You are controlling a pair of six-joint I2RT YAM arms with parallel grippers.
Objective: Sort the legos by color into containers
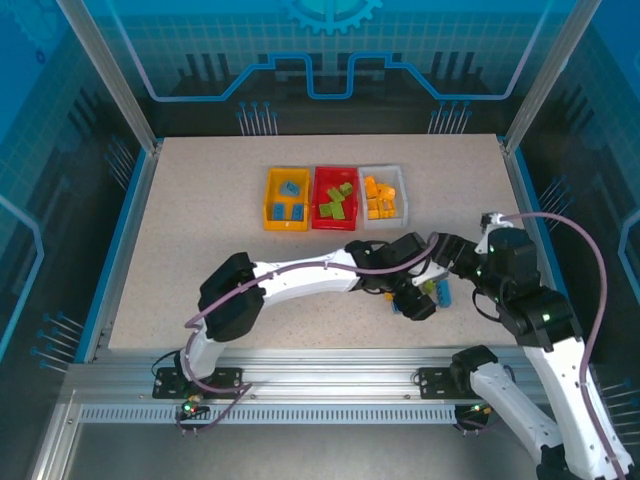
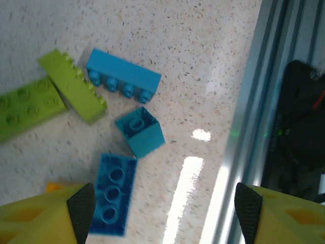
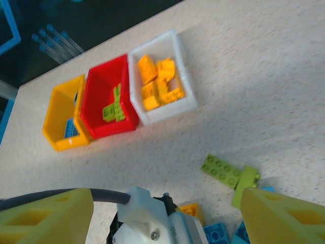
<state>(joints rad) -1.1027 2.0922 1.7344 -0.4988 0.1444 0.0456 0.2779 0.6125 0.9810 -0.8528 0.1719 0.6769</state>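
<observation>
Loose legos (image 1: 436,292) lie near the table's front right. In the left wrist view there are a long blue brick (image 2: 124,76), a small blue brick (image 2: 139,131), a flat blue plate (image 2: 112,195), two lime green pieces (image 2: 73,86) and an orange corner (image 2: 56,187). My left gripper (image 2: 165,213) hangs open above them, its left fingertip (image 2: 81,211) beside the blue plate. My right gripper (image 3: 165,223) is open higher up, over the left arm's wrist. The yellow bin (image 1: 286,198) holds blue legos, the red bin (image 1: 336,197) green ones, and the white bin (image 1: 384,194) orange ones.
The table's front edge and an aluminium rail (image 2: 254,122) run just in front of the loose pile. The left arm (image 1: 300,275) stretches across the front of the table towards the right. A green plate (image 3: 221,170) and a green brick (image 3: 245,183) lie close to the blue ones.
</observation>
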